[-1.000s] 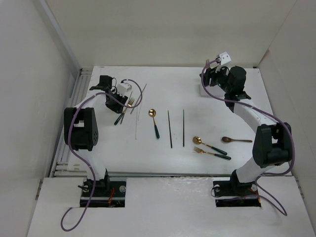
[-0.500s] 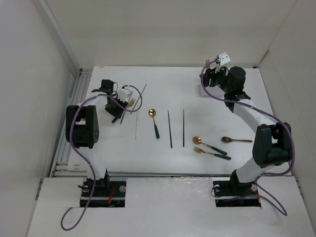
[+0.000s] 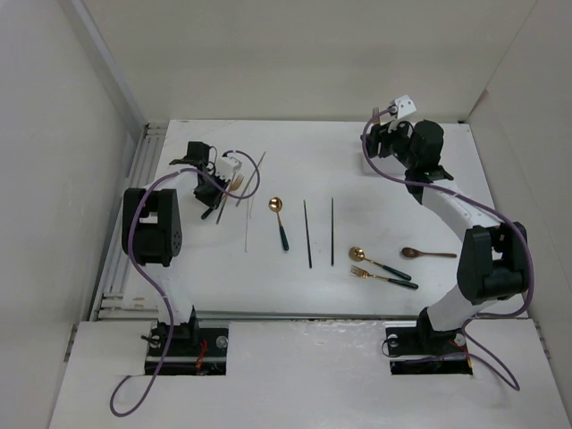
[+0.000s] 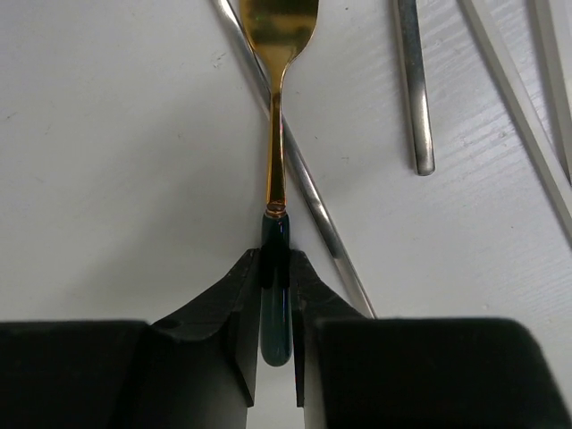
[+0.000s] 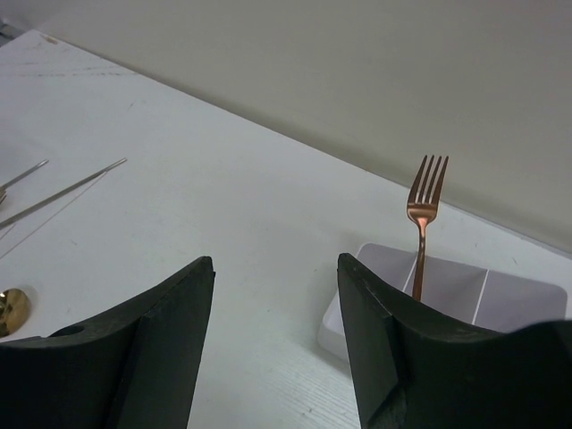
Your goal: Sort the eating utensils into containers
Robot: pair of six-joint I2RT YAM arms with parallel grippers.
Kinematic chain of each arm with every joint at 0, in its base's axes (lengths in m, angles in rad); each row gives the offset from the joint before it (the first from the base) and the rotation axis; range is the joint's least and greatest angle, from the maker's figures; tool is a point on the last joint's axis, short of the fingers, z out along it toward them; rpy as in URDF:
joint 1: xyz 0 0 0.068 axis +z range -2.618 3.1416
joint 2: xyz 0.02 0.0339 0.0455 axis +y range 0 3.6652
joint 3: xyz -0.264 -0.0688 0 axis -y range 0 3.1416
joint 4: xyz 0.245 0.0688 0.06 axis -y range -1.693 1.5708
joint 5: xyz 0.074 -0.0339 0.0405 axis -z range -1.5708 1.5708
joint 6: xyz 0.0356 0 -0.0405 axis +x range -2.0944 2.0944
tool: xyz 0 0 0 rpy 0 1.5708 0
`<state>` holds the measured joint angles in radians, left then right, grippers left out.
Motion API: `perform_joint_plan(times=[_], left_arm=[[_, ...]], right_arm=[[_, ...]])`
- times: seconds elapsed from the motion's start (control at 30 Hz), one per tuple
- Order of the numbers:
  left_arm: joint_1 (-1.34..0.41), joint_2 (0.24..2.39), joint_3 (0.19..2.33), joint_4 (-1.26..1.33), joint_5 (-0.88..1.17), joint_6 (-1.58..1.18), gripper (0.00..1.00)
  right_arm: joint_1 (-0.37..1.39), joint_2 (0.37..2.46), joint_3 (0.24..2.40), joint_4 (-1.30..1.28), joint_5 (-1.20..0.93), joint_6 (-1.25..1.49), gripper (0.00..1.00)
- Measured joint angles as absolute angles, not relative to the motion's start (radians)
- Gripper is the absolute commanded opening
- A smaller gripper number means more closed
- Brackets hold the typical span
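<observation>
My left gripper (image 4: 275,268) is shut on the dark green handle of a gold fork (image 4: 278,134) that lies flat on the table at the back left (image 3: 234,185). A silver chopstick (image 4: 308,192) passes under the fork, and more silver chopsticks (image 4: 413,89) lie to its right. My right gripper (image 5: 277,261) stands open and empty at the back right, above the white container (image 5: 465,286). A gold fork (image 5: 420,223) stands upright in the container. On the table lie a gold spoon (image 3: 280,222), two dark chopsticks (image 3: 307,232), another gold spoon (image 3: 378,262), a gold fork (image 3: 384,277) and a brown spoon (image 3: 427,254).
White walls close in the table on the left, back and right. A metal rail (image 3: 130,232) runs along the left edge. In the top view the right arm (image 3: 420,147) hides most of the container.
The left jaws have closed onto the fork's green handle, and the left gripper has moved down slightly. The right arm has not moved.
</observation>
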<state>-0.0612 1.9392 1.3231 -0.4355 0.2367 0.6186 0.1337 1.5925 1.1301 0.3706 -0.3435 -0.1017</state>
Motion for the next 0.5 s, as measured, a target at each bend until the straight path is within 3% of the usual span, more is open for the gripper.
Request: perform_joint_plan(times=[0.27,0.33,0.5], left_arm=[[-0.051,1.902,1.336,-0.453,0.325,0.556,0.00],[-0.051,1.851,1.357,-0.463,0.367,0.541,0.00],[-0.050,1.667,1.463,-0.447,0.534,0.492,0.00]], right_arm=[[0.186,1.590,1.145,0.319,-0.360,-0.152,0.63],[0.205,1.586,1.154,0.302,-0.401,-0.164,0.69],[0.244,1.562,1.182,0.289,-0.510,-0.173,0.69]])
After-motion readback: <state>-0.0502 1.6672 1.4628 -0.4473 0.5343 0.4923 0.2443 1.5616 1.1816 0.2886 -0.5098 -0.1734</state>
